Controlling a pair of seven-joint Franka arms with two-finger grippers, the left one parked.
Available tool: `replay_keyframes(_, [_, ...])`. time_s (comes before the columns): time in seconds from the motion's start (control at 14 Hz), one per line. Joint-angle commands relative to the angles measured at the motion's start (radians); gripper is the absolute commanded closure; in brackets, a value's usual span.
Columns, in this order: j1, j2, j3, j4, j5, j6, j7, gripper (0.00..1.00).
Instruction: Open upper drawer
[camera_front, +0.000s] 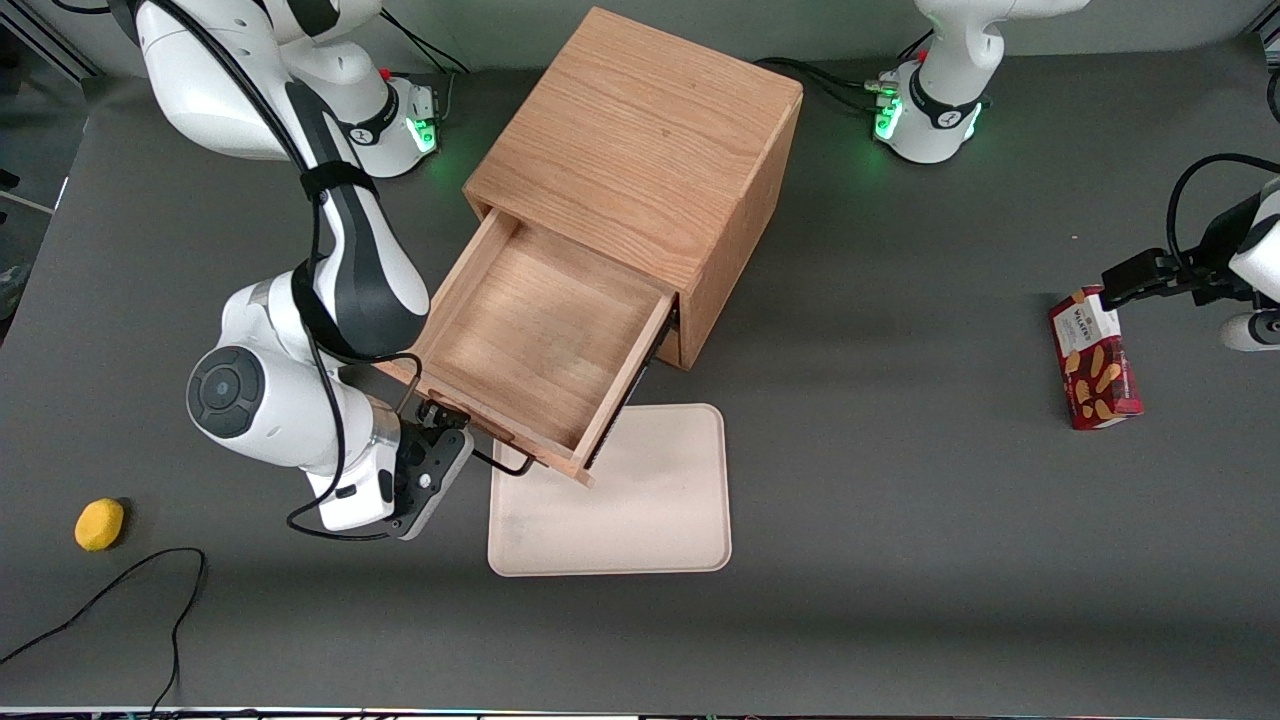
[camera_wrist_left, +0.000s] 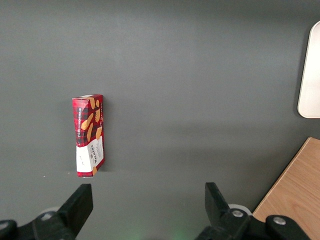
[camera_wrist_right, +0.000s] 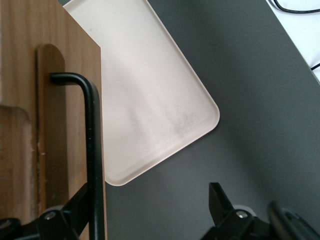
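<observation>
I see the upper drawer (camera_front: 540, 340) pulled well out of the oak cabinet (camera_front: 650, 150), its bare wood floor showing and its front panel overhanging the edge of the beige tray (camera_front: 640, 510) that lies on the table nearer the front camera. The gripper (camera_front: 447, 432) is at the drawer's front, on the working arm's end of the black bar handle (camera_wrist_right: 91, 150). In the right wrist view the fingers are spread apart: one finger (camera_wrist_right: 75, 212) is right at the handle bar, the other finger (camera_wrist_right: 222, 205) is well clear over the dark table (camera_front: 900, 550), nothing clamped between them. I can't tell whether the near finger actually touches the bar. Also on the table: a yellow ball-like object (camera_front: 99, 524) toward the working arm's end, a red biscuit box (camera_front: 1095, 372) toward the parked arm's end.
</observation>
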Motion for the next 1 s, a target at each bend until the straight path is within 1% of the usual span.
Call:
replay_keyframes(0.0, [-0.005, -0.002, -0.003, 0.064, 0.027, -0.083, 0.027, 0.00])
replay_keyframes(0.21, [-0.008, -0.035, -0.006, 0.075, 0.027, -0.125, 0.029, 0.00])
replay_keyframes(0.57, [-0.015, -0.116, -0.031, 0.064, 0.027, -0.125, 0.038, 0.00])
replay_keyframes(0.78, [-0.015, -0.195, -0.039, 0.013, 0.025, -0.135, 0.226, 0.00])
replay_keyframes(0.93, [-0.015, -0.250, -0.039, -0.027, 0.016, -0.151, 0.322, 0.00])
